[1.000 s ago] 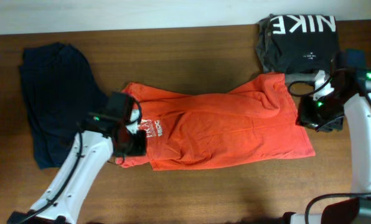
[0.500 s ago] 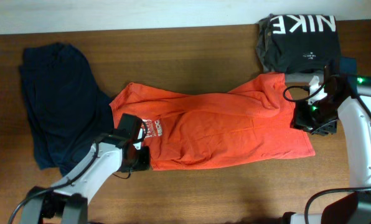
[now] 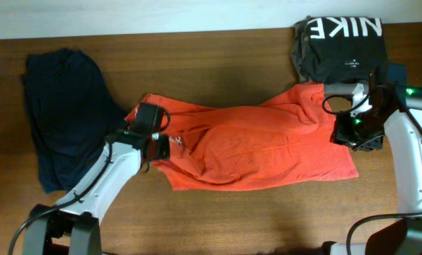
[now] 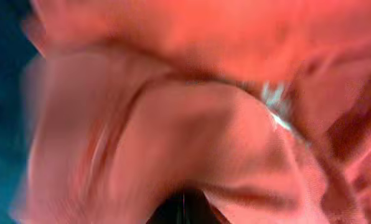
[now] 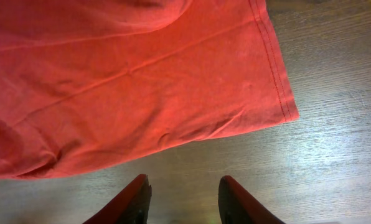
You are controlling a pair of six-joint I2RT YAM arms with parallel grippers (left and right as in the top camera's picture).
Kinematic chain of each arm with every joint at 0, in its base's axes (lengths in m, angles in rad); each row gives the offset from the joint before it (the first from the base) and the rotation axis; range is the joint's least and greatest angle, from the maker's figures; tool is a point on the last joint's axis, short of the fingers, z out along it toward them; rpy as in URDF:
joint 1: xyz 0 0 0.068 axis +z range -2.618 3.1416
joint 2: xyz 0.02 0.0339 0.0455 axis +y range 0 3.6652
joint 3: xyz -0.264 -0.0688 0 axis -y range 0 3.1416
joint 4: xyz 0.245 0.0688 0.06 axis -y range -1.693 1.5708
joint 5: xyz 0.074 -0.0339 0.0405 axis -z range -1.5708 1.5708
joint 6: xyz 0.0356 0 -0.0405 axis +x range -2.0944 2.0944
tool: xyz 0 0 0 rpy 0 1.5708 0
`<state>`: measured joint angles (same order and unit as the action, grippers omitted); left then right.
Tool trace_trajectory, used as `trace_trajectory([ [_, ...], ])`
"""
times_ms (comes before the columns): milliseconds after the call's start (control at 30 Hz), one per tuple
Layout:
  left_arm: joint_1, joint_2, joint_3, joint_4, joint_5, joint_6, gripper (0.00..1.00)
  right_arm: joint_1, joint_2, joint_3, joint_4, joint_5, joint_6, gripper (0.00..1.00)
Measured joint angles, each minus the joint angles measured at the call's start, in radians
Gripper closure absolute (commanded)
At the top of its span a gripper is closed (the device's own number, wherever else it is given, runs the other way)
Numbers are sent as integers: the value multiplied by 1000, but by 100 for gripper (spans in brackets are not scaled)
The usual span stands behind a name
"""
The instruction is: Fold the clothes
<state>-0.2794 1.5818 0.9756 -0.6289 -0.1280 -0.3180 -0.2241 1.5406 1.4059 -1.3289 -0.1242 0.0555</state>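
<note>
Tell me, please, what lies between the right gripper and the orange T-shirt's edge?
Only a bare strip of wooden table, seen in the right wrist view; the open right gripper sits short of the orange T-shirt.

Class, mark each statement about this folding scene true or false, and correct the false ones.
1. In the overhead view, the navy garment lies left of the orange T-shirt. True.
2. The right gripper is shut on the T-shirt's hem. False: its fingers stand apart over the bare table, with the hem just beyond them.
3. The black NIKE shirt lies on the navy garment. False: it lies at the table's opposite end.
4. The left gripper is over the T-shirt's end nearest the navy garment. True.
</note>
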Motion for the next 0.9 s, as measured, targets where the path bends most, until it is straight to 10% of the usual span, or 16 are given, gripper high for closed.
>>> trace_trajectory([
  [167,0,0,70,50,-66,25,98,0,0,0,8,0,1,59],
  [333,0,23,70,111,-87,72,19,0,0,0,10,0,1,58],
  [467,0,48,73,19,-74,96,9,0,0,0,2,0,-1,55],
  [700,0,-11,95,-241,26,93,34,0,0,0,0,0,0,55],
  [900,0,-22,1,-153,88,29,51,0,0,0,8,0,0,54],
])
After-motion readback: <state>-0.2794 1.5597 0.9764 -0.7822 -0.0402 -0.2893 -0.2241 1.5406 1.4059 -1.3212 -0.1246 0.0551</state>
